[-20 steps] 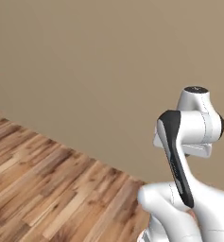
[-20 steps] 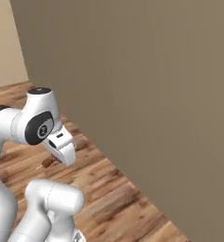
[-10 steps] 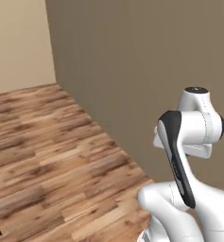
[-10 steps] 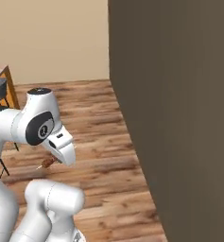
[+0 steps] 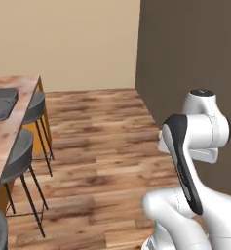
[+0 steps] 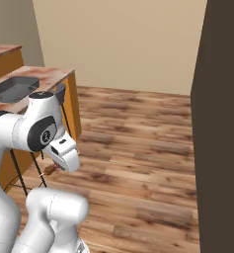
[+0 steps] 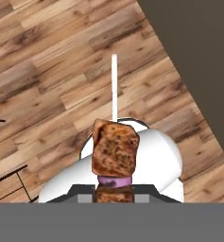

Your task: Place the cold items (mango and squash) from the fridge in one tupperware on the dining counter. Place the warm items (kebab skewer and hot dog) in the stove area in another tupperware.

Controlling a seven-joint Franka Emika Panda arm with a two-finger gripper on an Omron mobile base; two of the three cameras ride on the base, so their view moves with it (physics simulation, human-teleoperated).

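The kebab skewer (image 7: 114, 151) is in the robot's grip, carried above the wood floor (image 5: 102, 146): the hand view shows a browned, grainy cube of meat over a purple slice and another chunk, with a thin white stick running up from them, and the jaws closed narrowly on the lower pieces. In the right base view the skewer's brown end (image 6: 50, 169) pokes out just under the gripper (image 6: 57, 165), beside the arm's white body. This reads as mid-transport of one warm item; nothing shows it delivered yet. The dark grey tray, another tupperware (image 6: 14, 88), sits on the dining counter (image 6: 49, 75), shallow, rectangular, raised-rimmed and apparently empty from here. The counter top is reddish-brown marbled stone over an orange base, with round grey-seated stools (image 5: 20, 152) on thin black legs beside it. The hot dog, mango and squash steps cannot be judged.
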